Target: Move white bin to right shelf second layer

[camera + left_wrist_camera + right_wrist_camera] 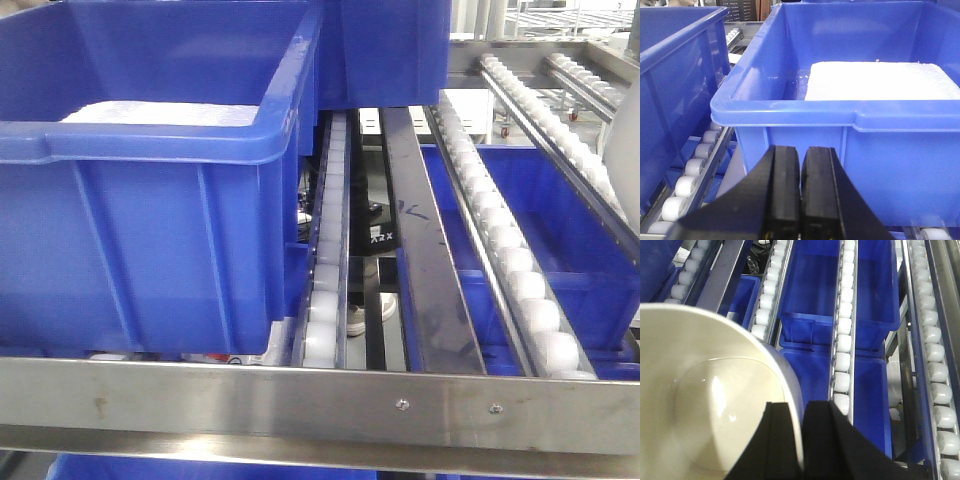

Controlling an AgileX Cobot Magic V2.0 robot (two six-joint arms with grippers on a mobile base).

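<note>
Mid-task by my reading: the right gripper (801,440), jaws clenched on its rim, holds the smooth cream-white plastic bin (710,405) above the steel roller-lane shelf level (842,345), at three o'clock, unplaced; left gripper (801,192) jaws clenched empty.

Roller rack (470,250) – steel front bar (320,400); blue crate (150,200) rests on rollers.

Cream-white bin (700,405), blue ribbed crates (150,200), white rollers (842,362), black hand (802,450).
</note>
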